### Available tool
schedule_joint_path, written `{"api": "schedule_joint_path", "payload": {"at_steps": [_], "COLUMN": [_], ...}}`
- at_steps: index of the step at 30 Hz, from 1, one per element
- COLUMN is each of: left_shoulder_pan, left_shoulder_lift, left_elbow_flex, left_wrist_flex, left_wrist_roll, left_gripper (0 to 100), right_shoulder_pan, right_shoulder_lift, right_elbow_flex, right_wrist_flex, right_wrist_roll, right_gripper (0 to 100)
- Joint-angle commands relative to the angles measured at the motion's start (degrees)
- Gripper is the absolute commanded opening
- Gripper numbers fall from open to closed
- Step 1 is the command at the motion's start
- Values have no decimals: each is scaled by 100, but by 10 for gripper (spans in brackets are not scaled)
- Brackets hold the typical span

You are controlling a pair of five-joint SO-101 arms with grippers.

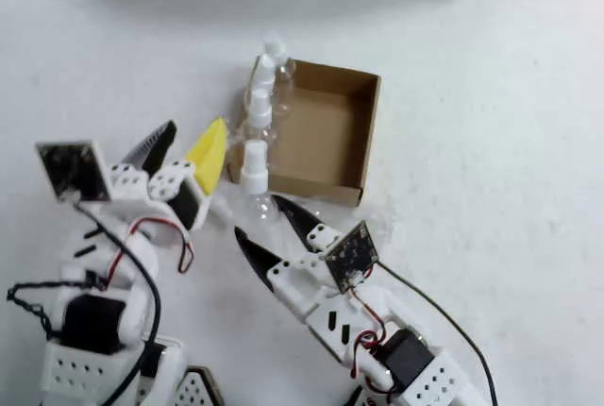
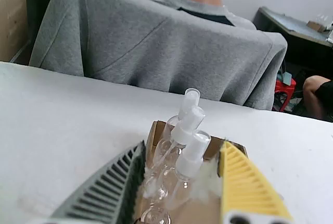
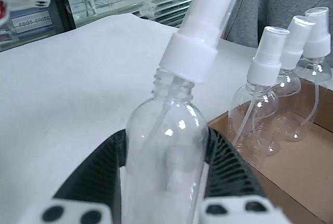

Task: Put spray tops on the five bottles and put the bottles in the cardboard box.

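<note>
A clear bottle with a white spray top stands on the table just in front of the cardboard box's near left corner, also seen from above as the bottle. My right gripper is shut on this bottle, its black fingers pressing both sides. Three capped bottles stand in a row along the box's left wall. To the left of the box, my left gripper hangs open, holding nothing, with the bottle row ahead of it.
A crumpled clear plastic bag lies on the white table just in front of the box, to the right of my right gripper. A person in a grey top sits beyond the table's far edge.
</note>
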Motion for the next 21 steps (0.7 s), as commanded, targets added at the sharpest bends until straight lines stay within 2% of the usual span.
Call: {"api": "schedule_joint_path", "payload": {"at_steps": [1,5,9,16,21], "left_shoulder_pan": [-13,4,312,998,1077], "left_shoulder_lift": [884,1543,1903,1701,1481], "left_elbow_flex": [-730,-949,-923,-914,-774], "left_wrist_flex": [-132,-62,211,642,624], "left_wrist_roll": [141,316,308,308,308], "left_gripper": [221,221,221,221,221], "right_shoulder_pan": [-48,-48,-48,-48,-48], "right_shoulder_lift": [-92,-92,-92,-84,-84], "right_elbow_flex": [53,53,53,53,53], "right_wrist_flex": [4,13,13,13,22], "right_wrist_roll": [97,105,105,105,105], "right_gripper": [15,15,15,15,15]}}
